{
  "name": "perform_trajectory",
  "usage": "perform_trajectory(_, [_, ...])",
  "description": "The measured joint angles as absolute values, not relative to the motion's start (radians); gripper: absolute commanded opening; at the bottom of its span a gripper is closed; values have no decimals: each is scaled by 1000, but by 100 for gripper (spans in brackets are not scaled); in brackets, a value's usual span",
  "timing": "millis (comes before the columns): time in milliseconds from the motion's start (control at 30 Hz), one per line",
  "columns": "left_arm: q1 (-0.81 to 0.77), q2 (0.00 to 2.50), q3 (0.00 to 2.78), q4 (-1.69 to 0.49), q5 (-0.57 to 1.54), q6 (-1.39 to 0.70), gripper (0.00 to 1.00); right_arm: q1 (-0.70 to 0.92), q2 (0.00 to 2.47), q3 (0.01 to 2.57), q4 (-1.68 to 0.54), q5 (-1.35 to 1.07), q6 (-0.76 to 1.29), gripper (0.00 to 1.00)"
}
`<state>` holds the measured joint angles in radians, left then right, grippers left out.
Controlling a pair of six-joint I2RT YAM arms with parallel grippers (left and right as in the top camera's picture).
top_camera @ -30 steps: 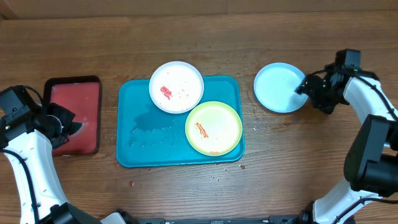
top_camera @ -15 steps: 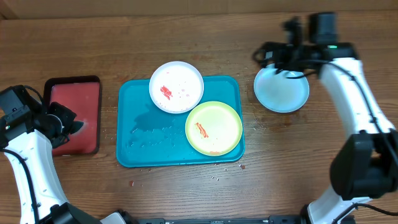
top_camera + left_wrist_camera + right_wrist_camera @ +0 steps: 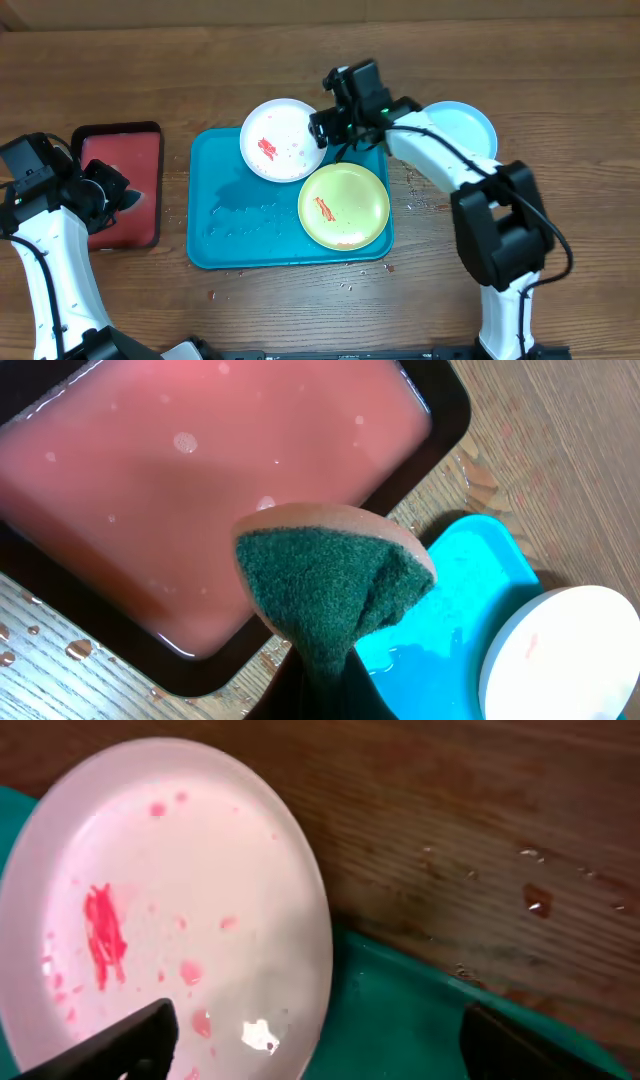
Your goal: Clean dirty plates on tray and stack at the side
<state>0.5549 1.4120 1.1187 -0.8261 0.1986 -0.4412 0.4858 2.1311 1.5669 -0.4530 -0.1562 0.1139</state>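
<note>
Overhead: straight down, far, whole brown wooden tabletop [image 3: 280,310]. Left wrist: close, angled down at black-rimmed red rectangular tray [image 3: 447,415]. Right wrist: very close on red-smeared white round plastic plate [image 3: 250,870]; all views share that plate

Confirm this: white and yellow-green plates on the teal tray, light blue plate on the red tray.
One error: the overhead view shows the light blue plate on the wooden table right of the teal tray, not on the red tray. The rest holds.
</note>
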Motion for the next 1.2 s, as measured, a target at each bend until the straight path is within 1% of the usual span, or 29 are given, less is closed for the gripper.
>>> perform_trajectory(33, [555,1412,1119,-826,199,-441,4,493,2139,1567,-449,-147,132,81])
perform_trajectory(100, [555,1412,1119,-825,199,-441,4,502,2147,1566,-442,-132,159,66])
perform_trajectory(133, [555,1412,1119,-825,199,-441,4,507,2148,1566,-438,-127,176,56])
perform_trajectory(200, [555,1412,1119,-822,199,-441,4,519,2148,1566,-436,-120,200,51])
perform_trajectory(533, [555,1412,1119,-816,199,-441,4,658,2148,1565,-506,-115,255,53])
perform_trajectory(667, [555,1412,1119,-815,199,-441,4,722,2148,1569,-574,-113,258,54])
perform_trajectory(700, [555,1412,1119,-815,199,-441,4,728,2148,1571,-583,-112,259,57])
perform_trajectory(733, [555,1412,1119,-816,199,-441,4,736,2148,1577,-597,-104,259,66])
perform_trajectory(800, [555,1412,1119,-815,199,-441,4,744,2148,1600,-606,-87,263,67])
perform_trajectory(967, [555,1412,1119,-815,199,-441,4,732,2148,1652,-537,-53,242,66])
perform_trajectory(1200, [555,1412,1119,-815,199,-441,4,713,2156,1662,-373,61,129,66])
